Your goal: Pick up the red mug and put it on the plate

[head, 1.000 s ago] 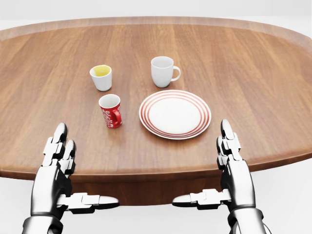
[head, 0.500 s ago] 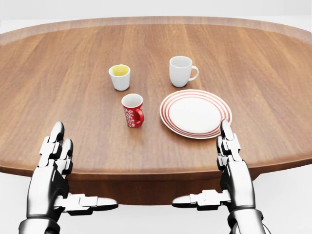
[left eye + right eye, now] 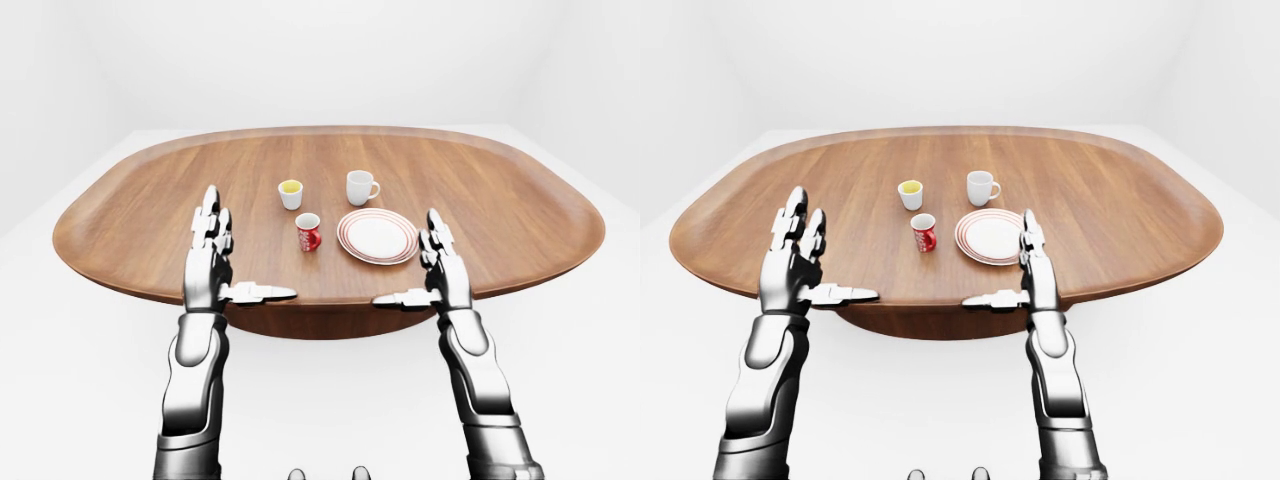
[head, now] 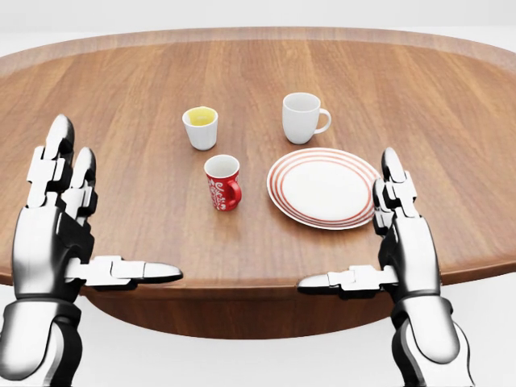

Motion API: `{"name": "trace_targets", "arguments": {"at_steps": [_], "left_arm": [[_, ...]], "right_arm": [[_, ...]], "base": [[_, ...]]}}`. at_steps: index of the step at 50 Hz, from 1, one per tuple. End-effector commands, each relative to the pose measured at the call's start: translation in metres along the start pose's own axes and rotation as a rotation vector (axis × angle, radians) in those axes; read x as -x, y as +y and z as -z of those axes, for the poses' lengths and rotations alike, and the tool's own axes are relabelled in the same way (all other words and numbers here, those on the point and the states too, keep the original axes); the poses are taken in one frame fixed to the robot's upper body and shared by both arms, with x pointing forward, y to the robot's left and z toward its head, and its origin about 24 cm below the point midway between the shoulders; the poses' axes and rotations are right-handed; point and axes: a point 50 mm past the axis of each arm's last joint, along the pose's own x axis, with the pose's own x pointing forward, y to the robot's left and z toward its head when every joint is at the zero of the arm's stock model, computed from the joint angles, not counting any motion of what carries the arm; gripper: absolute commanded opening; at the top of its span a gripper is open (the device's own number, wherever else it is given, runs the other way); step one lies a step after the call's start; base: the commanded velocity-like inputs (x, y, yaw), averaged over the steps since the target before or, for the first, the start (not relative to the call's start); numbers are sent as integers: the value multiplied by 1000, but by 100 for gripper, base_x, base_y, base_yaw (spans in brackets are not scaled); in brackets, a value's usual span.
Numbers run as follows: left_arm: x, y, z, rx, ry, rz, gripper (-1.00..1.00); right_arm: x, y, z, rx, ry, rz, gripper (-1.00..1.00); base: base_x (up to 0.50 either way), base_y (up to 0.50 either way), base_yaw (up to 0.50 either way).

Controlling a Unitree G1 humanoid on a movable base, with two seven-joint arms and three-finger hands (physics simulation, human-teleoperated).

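Observation:
The red mug (image 4: 222, 182) with white lettering stands upright on the wooden table (image 4: 121, 97), its handle to the right. The white plate (image 4: 323, 187) with red rings lies just to its right, empty. My left hand (image 4: 105, 226) is open, raised over the table's near edge at the left of the head view, well apart from the mug. My right hand (image 4: 367, 238) is open, fingers up, thumb pointing left, beside the plate's lower right rim. Both hands are empty.
A small white cup (image 4: 200, 127) with yellow inside stands above the red mug. A white mug (image 4: 302, 117) with its handle to the right stands above the plate. The table's near edge (image 4: 242, 286) runs between my hands.
Both hands have risen and moved over the table; the left hand has shifted further left. The picture shifted earlier as the camera moved. The mugs and plate have not moved on the table.

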Motion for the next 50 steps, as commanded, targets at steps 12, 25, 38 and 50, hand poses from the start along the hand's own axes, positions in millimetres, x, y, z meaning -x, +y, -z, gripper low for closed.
{"name": "trace_targets", "arguments": {"at_steps": [12,25,38,50], "left_arm": [[-51,7,-54,-36,-217,-19,100],[-45,5,-73,-78,-302,-16,100],[-45,4,-73,-80,-301,-15,100],[-45,3,-73,-81,-304,-15,100]], "right_arm": [[-24,-23,-88,36,-346,-4,100],[-28,-8,-105,83,-410,-48,100],[-27,-8,-105,88,-411,-52,100],[-28,-7,-104,92,-406,-57,100]], "base": [[0,0,0],[0,0,0],[0,0,0],[0,0,0]]}}
